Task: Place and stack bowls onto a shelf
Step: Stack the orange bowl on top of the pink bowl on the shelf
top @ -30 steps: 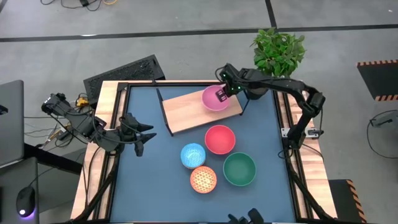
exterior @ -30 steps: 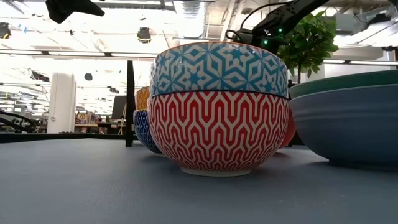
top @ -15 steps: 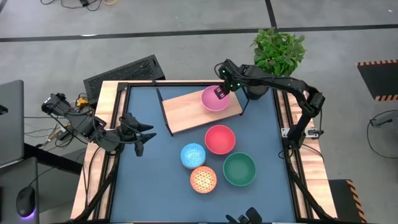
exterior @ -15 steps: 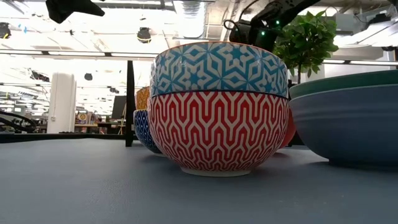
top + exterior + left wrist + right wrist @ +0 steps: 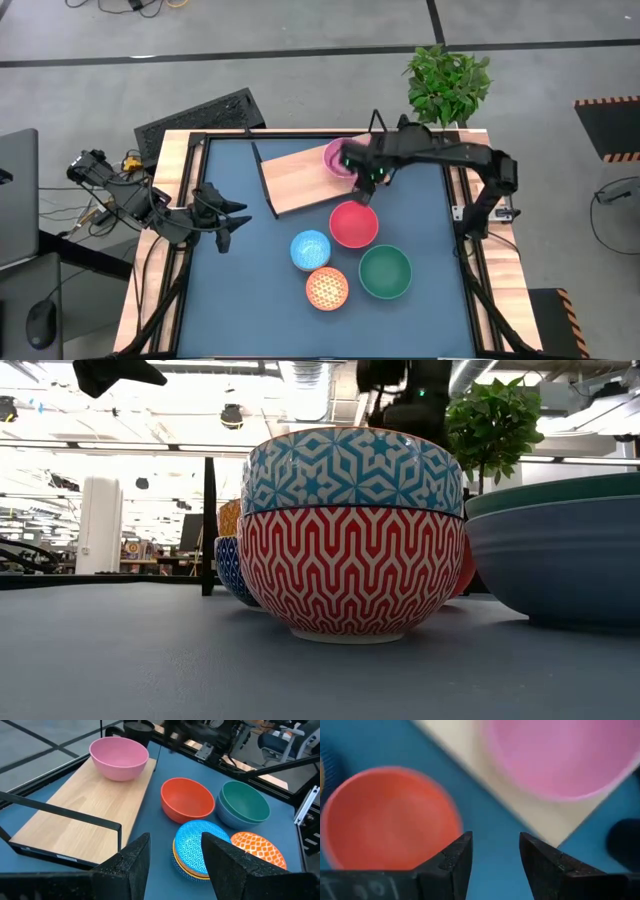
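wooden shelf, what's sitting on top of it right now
One pink bowl stands at one end of the shelf; the rest of the board is bare. In the high view the right tool hides part of that bowl.

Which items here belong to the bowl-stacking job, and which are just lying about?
Part of the job:
- shelf
- pink bowl, already on the shelf
- red bowl
- green bowl
- blue patterned bowl
- orange patterned bowl
- right gripper, open, over the mat between pink and red bowls

Lying about:
- plant
- computer mouse
- mat
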`<action>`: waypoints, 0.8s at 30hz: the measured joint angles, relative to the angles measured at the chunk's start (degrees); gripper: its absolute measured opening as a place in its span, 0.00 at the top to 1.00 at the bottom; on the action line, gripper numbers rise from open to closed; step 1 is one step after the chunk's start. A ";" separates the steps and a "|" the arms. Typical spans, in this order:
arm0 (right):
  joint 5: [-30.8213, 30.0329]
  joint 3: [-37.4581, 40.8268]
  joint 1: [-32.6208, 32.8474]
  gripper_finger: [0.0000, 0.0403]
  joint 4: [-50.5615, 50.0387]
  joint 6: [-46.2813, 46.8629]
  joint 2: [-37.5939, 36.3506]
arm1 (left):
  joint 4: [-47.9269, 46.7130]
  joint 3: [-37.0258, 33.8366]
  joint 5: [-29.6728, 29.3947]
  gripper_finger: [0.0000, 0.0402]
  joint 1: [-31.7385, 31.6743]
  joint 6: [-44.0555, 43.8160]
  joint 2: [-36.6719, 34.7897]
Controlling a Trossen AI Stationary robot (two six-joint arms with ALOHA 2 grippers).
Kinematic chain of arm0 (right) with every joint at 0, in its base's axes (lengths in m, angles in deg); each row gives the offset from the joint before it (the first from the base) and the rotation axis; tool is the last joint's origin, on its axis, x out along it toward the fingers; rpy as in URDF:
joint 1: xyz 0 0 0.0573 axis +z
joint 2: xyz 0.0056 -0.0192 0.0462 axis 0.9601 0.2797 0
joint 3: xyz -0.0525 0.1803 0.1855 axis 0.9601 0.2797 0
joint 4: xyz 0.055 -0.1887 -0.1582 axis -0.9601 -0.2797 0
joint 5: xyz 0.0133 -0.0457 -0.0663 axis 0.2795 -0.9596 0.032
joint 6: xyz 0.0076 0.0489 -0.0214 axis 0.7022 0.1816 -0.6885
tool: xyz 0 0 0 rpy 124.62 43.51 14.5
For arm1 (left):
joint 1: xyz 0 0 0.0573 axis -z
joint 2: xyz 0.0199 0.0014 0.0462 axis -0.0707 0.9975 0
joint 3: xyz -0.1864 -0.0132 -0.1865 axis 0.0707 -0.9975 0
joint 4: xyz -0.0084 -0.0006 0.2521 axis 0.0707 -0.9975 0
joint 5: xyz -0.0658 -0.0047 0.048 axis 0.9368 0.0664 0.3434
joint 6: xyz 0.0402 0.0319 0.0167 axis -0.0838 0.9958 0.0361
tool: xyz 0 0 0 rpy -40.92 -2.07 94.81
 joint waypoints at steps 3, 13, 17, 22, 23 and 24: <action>0.00 0.00 4.47 0.53 -0.28 2.17 0.02 | 0.01 0.00 0.02 0.60 0.00 -0.02 0.00; 0.00 8.99 8.49 0.53 2.26 10.37 -0.74 | -0.02 0.00 2.12 0.60 0.00 0.04 0.01; 1.04 14.61 8.17 0.53 7.24 12.53 -2.83 | -0.07 0.00 2.11 0.60 0.00 0.59 0.01; 2.36 19.10 8.18 0.53 12.63 12.71 -4.60 | -0.02 0.00 2.09 0.60 0.00 0.41 0.01; 2.40 20.20 8.01 0.53 13.63 12.80 -4.83 | -0.02 0.00 2.08 0.60 0.00 0.24 0.01; 2.82 21.28 7.73 0.53 14.65 13.15 -5.05 | -0.02 0.00 2.08 0.60 0.00 0.22 0.01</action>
